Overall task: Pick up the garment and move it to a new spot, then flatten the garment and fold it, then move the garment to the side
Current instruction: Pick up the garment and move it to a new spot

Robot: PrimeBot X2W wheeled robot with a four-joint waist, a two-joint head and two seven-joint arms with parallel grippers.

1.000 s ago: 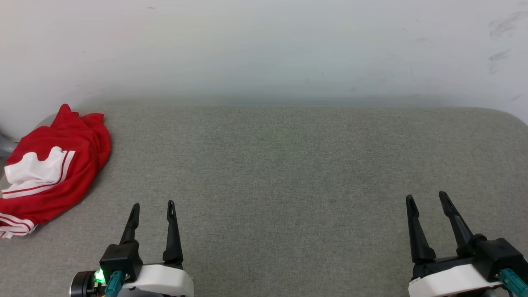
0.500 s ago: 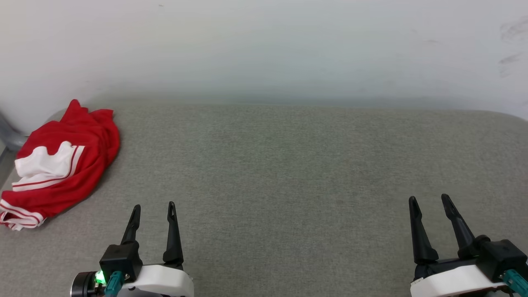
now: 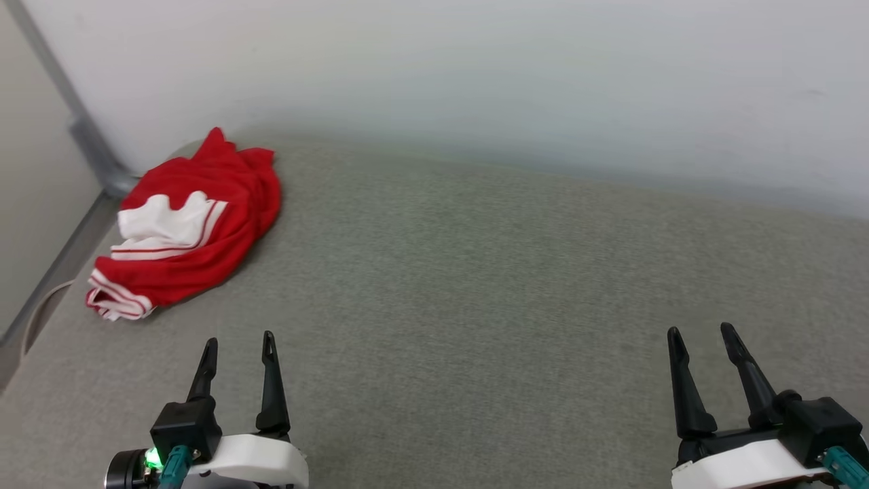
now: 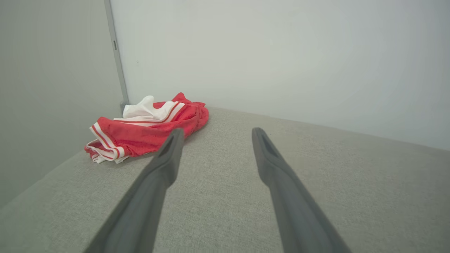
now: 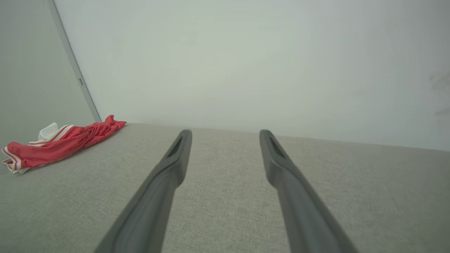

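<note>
Red and white, the garment (image 3: 190, 231) lay crumpled at the bench's (image 3: 475, 285) far left corner by the wall — untouched, so pick-up had not begun. The left tool (image 3: 237, 339) and right tool (image 3: 699, 331) hovered at the near edge, fingers apart and empty — presumably readied for the grasp.

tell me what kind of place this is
Probably a bare indoor test corner set up for folding clothes, not a home. A wide grey fabric-covered surface is pushed against a plain white wall, and the one loose item is a crumpled red and white garment at its far left.
</note>
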